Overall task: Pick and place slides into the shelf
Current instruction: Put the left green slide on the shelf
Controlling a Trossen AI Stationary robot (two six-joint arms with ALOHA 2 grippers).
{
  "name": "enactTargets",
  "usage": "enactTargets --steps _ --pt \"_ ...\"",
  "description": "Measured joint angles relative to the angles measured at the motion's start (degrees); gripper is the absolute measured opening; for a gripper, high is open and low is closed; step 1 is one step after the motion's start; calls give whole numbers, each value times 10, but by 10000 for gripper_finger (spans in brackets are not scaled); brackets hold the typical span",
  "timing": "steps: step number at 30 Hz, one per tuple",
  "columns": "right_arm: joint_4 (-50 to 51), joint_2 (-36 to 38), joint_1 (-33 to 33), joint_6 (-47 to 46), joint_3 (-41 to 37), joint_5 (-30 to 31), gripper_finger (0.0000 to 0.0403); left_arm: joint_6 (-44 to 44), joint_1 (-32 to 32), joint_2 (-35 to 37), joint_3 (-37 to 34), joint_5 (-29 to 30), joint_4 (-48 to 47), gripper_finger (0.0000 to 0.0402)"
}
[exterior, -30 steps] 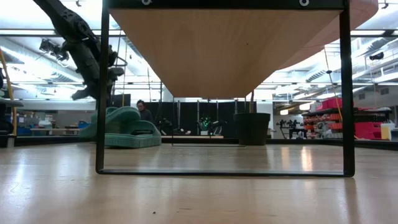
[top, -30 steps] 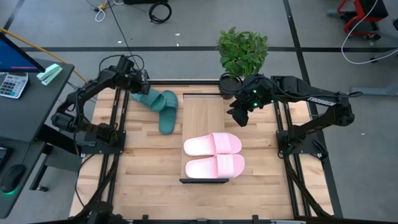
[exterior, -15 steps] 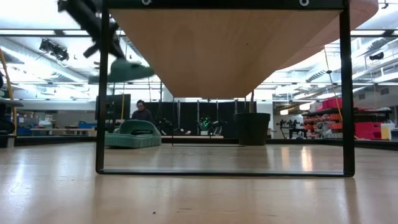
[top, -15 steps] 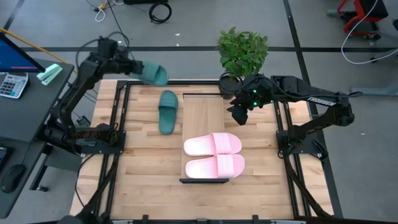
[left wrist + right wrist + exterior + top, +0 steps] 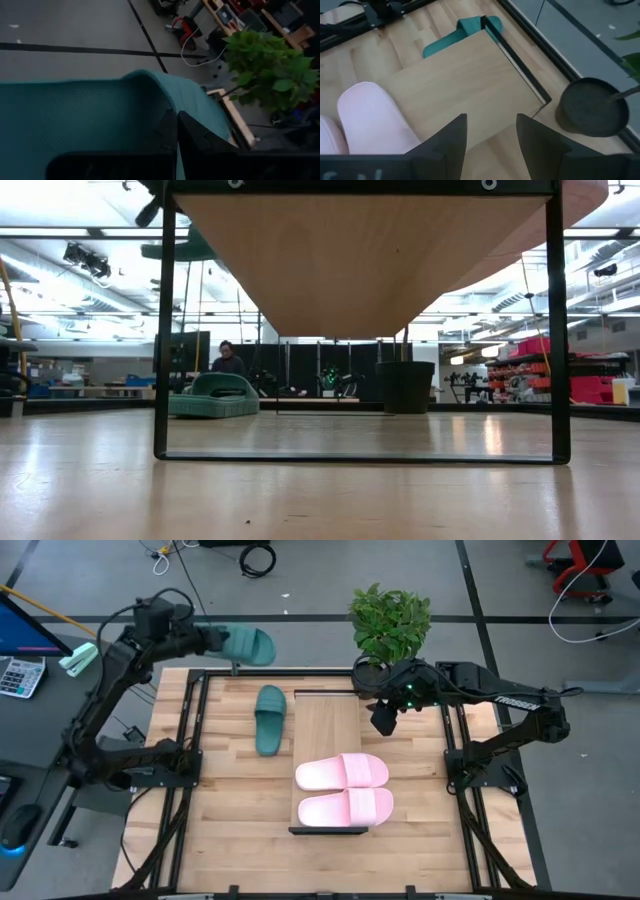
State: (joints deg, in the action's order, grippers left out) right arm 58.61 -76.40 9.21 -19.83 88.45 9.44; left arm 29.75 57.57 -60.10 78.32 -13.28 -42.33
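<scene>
A dark teal slide (image 5: pixel 250 644) hangs in the air over the table's far left corner, with my left gripper (image 5: pixel 218 640) shut on it; the low view shows it high up (image 5: pixel 186 250). A second teal slide (image 5: pixel 270 718) lies sole-down on the tabletop left of the shelf (image 5: pixel 322 725). Two pink slides (image 5: pixel 342 772) (image 5: pixel 346 807) lie side by side on the shelf's near half. My right gripper (image 5: pixel 384 720) hovers open above the shelf's far right corner, with nothing between its fingers (image 5: pixel 455 137). My left gripper pinches the teal slide between its two shut fingers (image 5: pixel 187 135), at the slide's end nearest the arm (image 5: pixel 232 641). The fingers come nearly level from the table's left. The slide sticks out beyond them toward the right, lifted clear of the table and roughly level.
A potted plant (image 5: pixel 390 622) stands at the far edge, its dark pot (image 5: pixel 592 107) just beyond the shelf's far right corner. The shelf's far half (image 5: pixel 460 85) is bare wood. Black frame rails (image 5: pixel 190 740) run along the table's left and right sides.
My left gripper has risen steeply with the teal slide and swung a little toward the far left, its wrist tipping up toward level. The slide, which leaned on the other teal slide, is now lifted clear. The other teal slide stays on the table.
</scene>
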Motion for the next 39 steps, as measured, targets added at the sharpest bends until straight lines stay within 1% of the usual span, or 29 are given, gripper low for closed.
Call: enactTargets --steps 5,12,19,25,30,34,39 --pt "0 0 0 8 0 20 178 46 -79 10 0 72 1 4" --pt "0 0 0 21 0 43 178 121 -219 1 0 192 24 4" --pt "7 5 0 47 0 47 177 182 -339 -35 0 298 44 4" --pt "81 26 0 50 0 47 169 249 -430 -88 0 368 59 4" --pt "124 59 0 49 0 47 162 299 -475 -139 0 406 116 4" --pt "130 93 0 47 0 47 160 342 -497 -183 0 427 171 4" --pt "131 133 0 45 0 47 160 399 -516 -232 0 440 223 4"
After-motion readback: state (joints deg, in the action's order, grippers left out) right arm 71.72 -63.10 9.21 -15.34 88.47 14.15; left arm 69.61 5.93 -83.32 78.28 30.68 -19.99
